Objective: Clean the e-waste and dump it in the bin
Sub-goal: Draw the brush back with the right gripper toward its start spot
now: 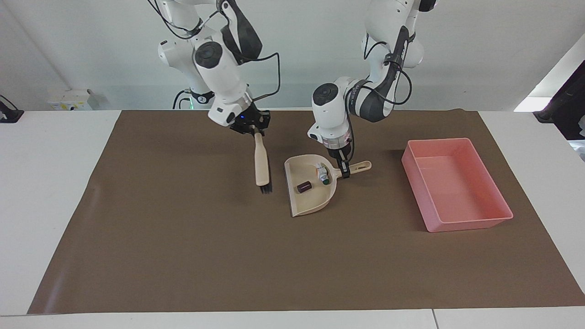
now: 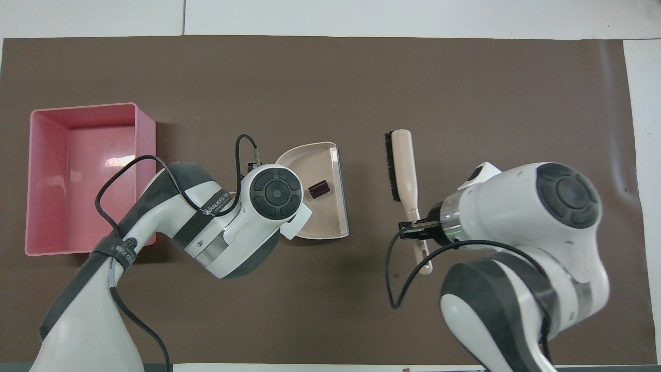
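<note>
- The left gripper [image 1: 344, 172] is clenched on the handle of the beige dustpan [image 1: 310, 201], which lies on the brown mat [image 1: 183, 251] near the middle of the table.
- Both pieces of e-waste lie in the dustpan: the white-and-green block [image 1: 322, 174] sits close to the handle end, and the dark cylinder [image 1: 304, 186] rests beside it, a little farther from the robots.
- The right gripper [image 1: 254, 129] is closed on the handle of the brush [image 1: 262, 165], held bristles down over the mat, apart from the dustpan toward the right arm's end.
- The pink bin [image 1: 475, 153] stands on the mat toward the left arm's end, apart from the dustpan.
</note>
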Robot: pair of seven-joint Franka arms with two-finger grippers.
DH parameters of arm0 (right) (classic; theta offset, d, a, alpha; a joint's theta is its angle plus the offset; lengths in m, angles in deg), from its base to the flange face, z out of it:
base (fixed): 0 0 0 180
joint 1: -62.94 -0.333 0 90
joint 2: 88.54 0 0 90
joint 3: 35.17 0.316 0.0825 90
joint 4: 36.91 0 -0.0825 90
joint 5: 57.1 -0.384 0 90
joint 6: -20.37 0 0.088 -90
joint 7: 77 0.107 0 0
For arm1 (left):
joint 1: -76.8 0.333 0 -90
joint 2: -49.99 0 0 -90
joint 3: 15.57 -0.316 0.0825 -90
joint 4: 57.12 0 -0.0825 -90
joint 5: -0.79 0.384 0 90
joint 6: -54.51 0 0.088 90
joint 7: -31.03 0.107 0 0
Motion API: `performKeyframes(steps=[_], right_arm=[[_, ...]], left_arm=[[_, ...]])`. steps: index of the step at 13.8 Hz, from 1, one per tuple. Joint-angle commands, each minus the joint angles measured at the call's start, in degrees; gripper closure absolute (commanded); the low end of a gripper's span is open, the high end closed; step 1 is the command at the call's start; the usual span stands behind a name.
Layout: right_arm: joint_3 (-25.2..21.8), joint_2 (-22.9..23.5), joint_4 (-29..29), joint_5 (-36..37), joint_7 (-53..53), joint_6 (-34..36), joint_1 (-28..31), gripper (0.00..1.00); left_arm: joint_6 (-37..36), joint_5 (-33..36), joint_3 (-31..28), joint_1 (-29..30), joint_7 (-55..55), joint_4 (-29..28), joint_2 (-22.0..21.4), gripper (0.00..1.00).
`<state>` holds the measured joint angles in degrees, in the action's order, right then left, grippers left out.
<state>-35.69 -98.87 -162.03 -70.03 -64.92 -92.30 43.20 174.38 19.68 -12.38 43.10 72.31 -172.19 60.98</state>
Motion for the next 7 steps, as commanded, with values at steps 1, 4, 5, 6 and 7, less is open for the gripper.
performKeyframes(steps=[1, 4, 5, 6, 7], right_arm=[[0.8, -0.8, 0.2, 8.6, -0.1, 3.8, 6.4, 1.00], [0.9, -0.2, -0.5, 14.7, -9.8, 5.9, 14.9, 1.00], [0.9, 0.4, -0.9, 16.3, -13.3, 5.1, 17.6, 1.00], [0.9, 1.2, -1.3, 17.5, -15.8, 3.6, 19.6, 1.00], [0.9, 1.5, -2.3, 18.7, -17.1, 1.9, 21.0, 1.00]], left_arm=[[1.9, -4.7, 0.0, 2.3, 4.4, -1.8, -2.1, 1.00], [2.0, -6.4, -0.1, 3.1, 6.0, -1.6, -3.1, 1.00], [2.4, -6.4, -0.1, 4.1, 6.0, -1.7, -3.6, 1.00], [3.1, -6.4, -0.1, 4.3, 6.0, -1.9, -4.4, 1.00], [3.4, -6.7, -0.1, 4.6, 6.0, -2.0, -5.3, 1.00]])
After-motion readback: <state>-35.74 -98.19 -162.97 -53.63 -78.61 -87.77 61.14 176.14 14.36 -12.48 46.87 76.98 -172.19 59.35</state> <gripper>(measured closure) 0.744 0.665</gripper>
